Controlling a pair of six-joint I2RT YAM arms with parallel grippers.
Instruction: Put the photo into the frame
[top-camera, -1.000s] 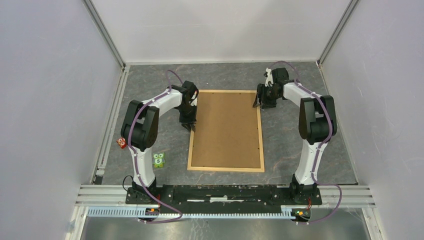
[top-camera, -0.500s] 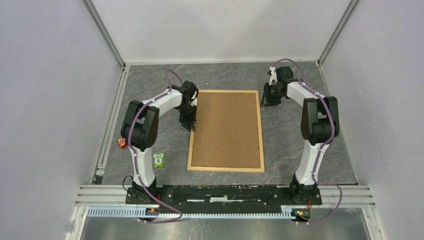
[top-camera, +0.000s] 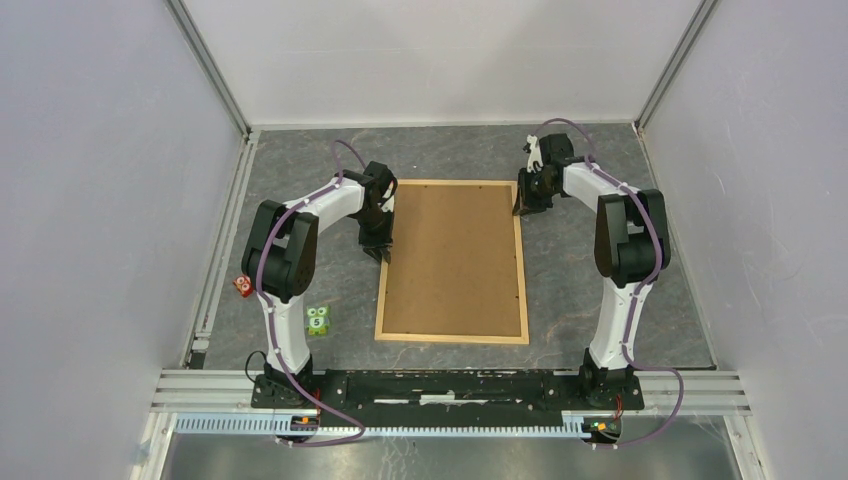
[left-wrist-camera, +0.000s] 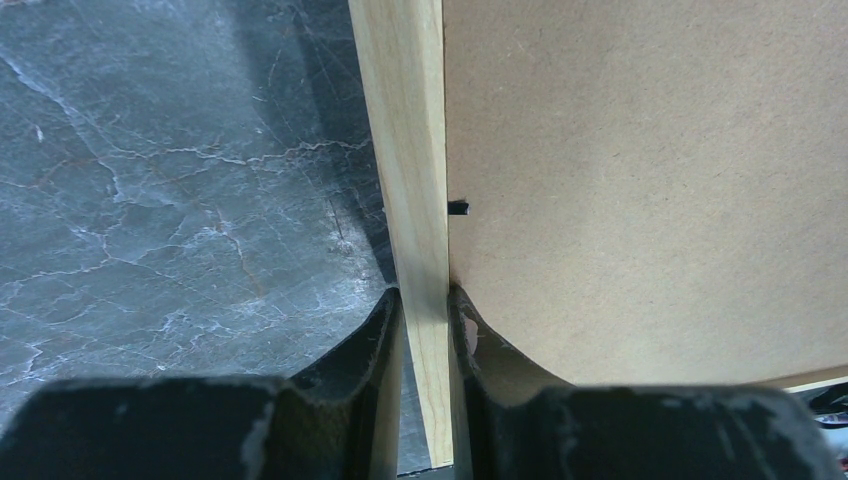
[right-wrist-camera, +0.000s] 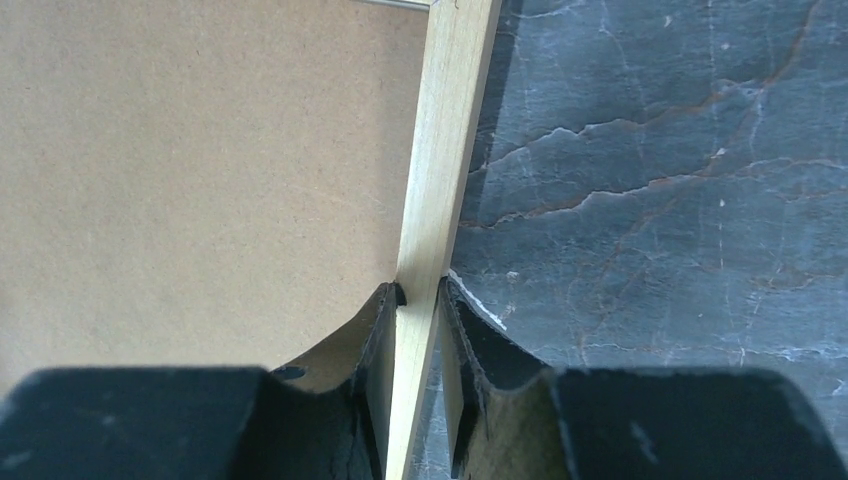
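You are seeing the frame (left-wrist-camera: 415, 150) as pale bare wood, smooth and matt, with fine grain. Inside the frame, the backing board (left-wrist-camera: 640, 180) is looking like brown fibreboard, matt and speckled. Around the frame, the table (left-wrist-camera: 170, 180) is showing a dark grey stone pattern with a faint sheen. At the frame, the fingers (left-wrist-camera: 365, 350) of the left gripper (left-wrist-camera: 425, 300) are looking black, matt and grainy.

grey marble-look bench top (top-camera: 600, 290), plain brown board (top-camera: 452, 260) lying flat around the middle, little green toy with a 5 on it (top-camera: 319, 320) near the left edge, small red toy (top-camera: 242, 286) right by that edge
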